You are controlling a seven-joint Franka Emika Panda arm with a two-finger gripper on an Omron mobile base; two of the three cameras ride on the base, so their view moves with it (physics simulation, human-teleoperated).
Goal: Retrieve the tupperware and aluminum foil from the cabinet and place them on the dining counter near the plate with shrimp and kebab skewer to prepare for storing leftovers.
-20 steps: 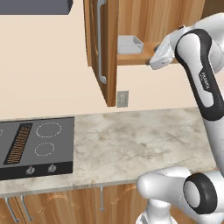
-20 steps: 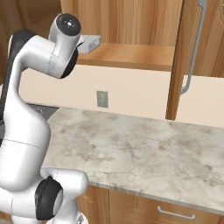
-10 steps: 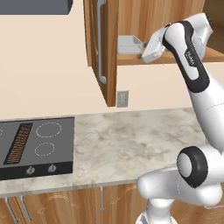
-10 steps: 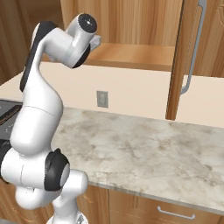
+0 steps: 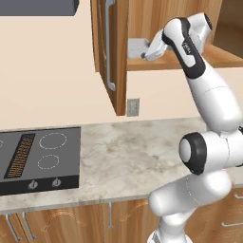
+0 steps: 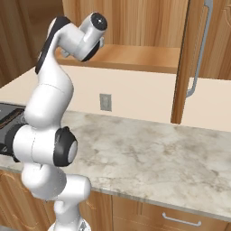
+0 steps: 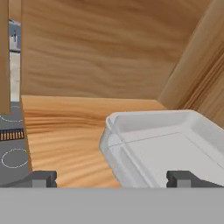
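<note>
The tupperware [image 5: 134, 47] is a shallow pale grey-white container lying on the shelf of the open wooden cabinet [image 5: 119, 71]. In the hand view the tupperware [image 7: 170, 144] lies close ahead, right of centre, on the cabinet shelf [image 7: 65, 127]. My gripper [image 5: 145, 53] reaches into the cabinet from the right and stands open [image 7: 111, 179]. Its right fingertip [image 7: 181, 178] is over the container's inside and its left fingertip [image 7: 41, 178] is over bare shelf, so the near left rim lies between them. The aluminum foil and the dining counter are out of view.
The cabinet door [image 6: 187, 58] hangs open with its silver bar handle [image 5: 110, 47] facing out. Below runs a marbled worktop [image 5: 137, 152] with a black cooktop [image 5: 38, 159] at the left and a wall outlet [image 5: 133, 107]. Low drawers [image 6: 180, 216] sit under the worktop.
The arm has stretched up and left into the cabinet, bringing the open gripper from right of the shelf opening up to the tupperware. The tupperware has not moved.
</note>
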